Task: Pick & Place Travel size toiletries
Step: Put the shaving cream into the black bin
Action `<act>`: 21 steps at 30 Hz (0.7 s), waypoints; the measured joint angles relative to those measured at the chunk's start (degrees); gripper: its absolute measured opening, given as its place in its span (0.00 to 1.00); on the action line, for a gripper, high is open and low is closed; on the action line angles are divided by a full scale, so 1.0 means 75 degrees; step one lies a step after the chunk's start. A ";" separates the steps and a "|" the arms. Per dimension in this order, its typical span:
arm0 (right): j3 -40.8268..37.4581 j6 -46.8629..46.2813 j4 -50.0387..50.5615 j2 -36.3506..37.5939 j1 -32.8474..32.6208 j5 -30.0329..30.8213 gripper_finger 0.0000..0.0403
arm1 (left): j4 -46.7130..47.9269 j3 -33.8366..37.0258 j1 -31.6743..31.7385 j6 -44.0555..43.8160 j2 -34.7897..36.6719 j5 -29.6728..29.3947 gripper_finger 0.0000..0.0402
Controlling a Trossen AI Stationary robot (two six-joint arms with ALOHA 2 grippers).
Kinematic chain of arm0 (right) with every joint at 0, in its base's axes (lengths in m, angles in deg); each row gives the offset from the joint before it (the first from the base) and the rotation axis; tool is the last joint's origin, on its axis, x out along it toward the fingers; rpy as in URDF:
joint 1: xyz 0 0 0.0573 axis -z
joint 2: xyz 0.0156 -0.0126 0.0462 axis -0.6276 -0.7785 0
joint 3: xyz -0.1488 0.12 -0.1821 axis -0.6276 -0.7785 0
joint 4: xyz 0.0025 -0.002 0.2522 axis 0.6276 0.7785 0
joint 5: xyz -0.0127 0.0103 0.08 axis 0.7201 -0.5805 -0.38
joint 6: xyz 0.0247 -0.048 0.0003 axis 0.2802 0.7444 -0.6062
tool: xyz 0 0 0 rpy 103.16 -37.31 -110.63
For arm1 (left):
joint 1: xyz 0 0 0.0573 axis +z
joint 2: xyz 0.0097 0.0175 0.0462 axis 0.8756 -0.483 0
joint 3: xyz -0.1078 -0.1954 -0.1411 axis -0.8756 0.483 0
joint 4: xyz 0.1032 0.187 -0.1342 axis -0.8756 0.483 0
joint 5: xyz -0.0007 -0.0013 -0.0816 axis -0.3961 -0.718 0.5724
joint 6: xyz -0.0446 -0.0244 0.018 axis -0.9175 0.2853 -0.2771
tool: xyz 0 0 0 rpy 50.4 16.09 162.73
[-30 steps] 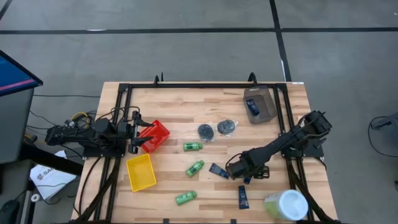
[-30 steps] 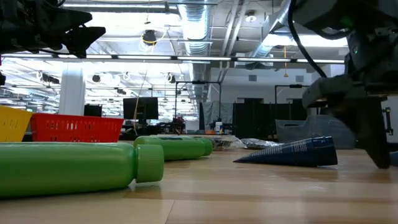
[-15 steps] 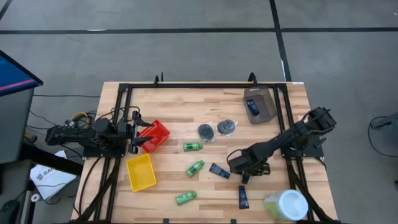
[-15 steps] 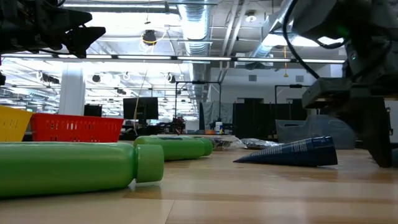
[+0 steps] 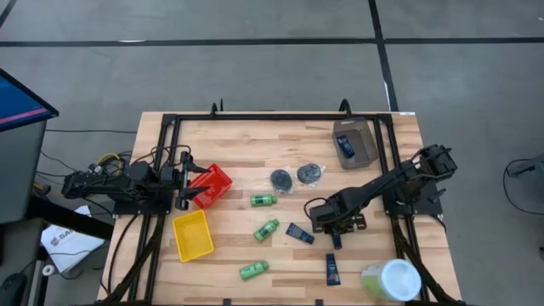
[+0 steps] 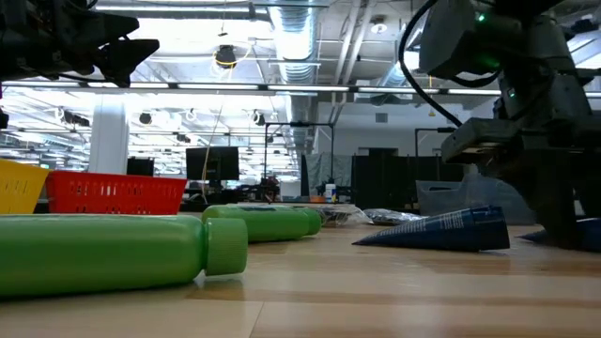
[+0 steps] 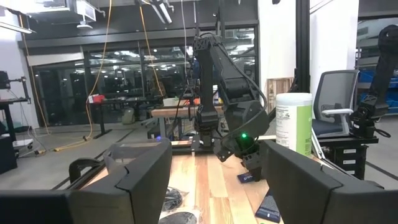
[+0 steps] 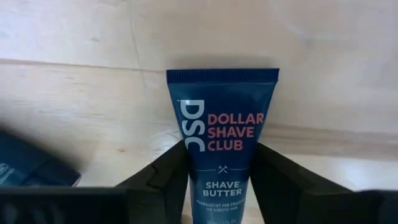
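Tube [image 8: 221, 143] lies flat on table [image 8: 74, 81], between my right gripper's [image 8: 217, 180] fingers [image 8: 163, 177], closed against its sides. Risk: slick flat tube squirts out on lift; neighbouring tube [image 8: 31, 165] near, could snag. Left gripper [image 7: 211, 180] parked open, table edge.

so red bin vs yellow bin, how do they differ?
The red bin sits turned at an angle, right beside the left tool; the yellow bin lies nearer the front edge, apart from the tool. The yellow bin looks slightly larger. Neither shows any toiletries inside; both sit on the table's left side.
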 joint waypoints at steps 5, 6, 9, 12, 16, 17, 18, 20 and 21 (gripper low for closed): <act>-0.0002 0.0552 0.0009 0.0018 0.0199 -0.0022 0.33 | -0.0012 0.0003 0.0000 0.0000 0.0000 0.0003 0.60; -0.0012 0.0685 0.0010 0.0049 0.0239 -0.0002 0.33 | -0.0015 0.0000 0.0000 0.0000 0.0000 0.0000 0.60; -0.0032 0.1038 0.0057 0.0222 0.0409 0.0197 0.33 | -0.0030 0.0001 0.0000 0.0000 0.0000 0.0001 0.60; -0.0049 0.1413 0.0236 0.0475 0.0663 0.0615 0.33 | -0.0055 0.0000 0.0000 0.0000 0.0000 0.0000 0.60; -0.0074 0.1973 0.0527 0.0890 0.1182 0.1004 0.33 | -0.0055 0.0000 0.0000 0.0000 0.0000 0.0000 0.60; -0.0057 0.2188 0.0501 0.1021 0.1344 0.0965 0.32 | -0.0055 0.0000 0.0000 0.0000 0.0000 0.0000 0.60; -0.0055 0.2424 0.0463 0.1160 0.1525 0.0923 0.32 | -0.0055 0.0000 0.0000 0.0000 0.0000 0.0002 0.60; -0.0008 0.2900 0.0484 0.1413 0.1910 0.0828 0.31 | -0.0058 0.0000 0.0000 0.0000 0.0000 0.0000 0.60; 0.0056 0.3154 0.0460 0.1529 0.2127 0.0825 0.31 | -0.0058 0.0000 0.0000 0.0000 0.0000 0.0003 0.60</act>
